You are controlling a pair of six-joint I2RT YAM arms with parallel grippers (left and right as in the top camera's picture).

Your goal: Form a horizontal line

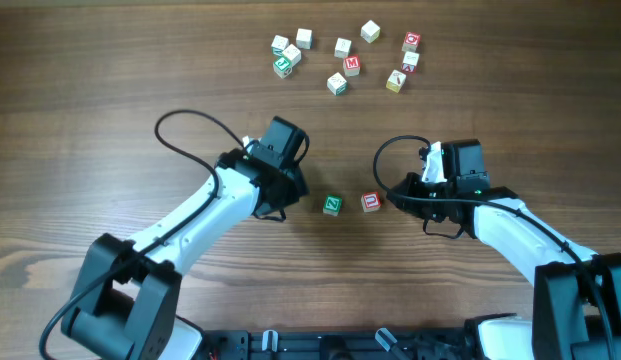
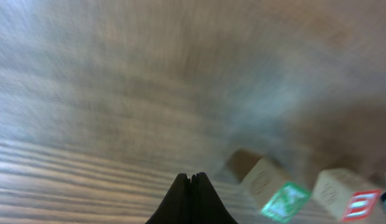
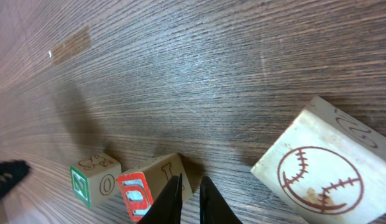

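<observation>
On inspection, the green cube (image 1: 332,204) and red-faced cube (image 1: 370,202) sit level, slightly apart, with the left gripper (image 2: 191,184) pressed together just left of green and the right gripper (image 3: 189,190), narrowly parted and empty, just right of red.

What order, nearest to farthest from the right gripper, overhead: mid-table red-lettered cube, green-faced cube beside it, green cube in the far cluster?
1. red-lettered cube, right beside the right gripper.
2. green-faced cube, just beyond it, mid-table.
3. cluster green cube, far side of the table.
</observation>
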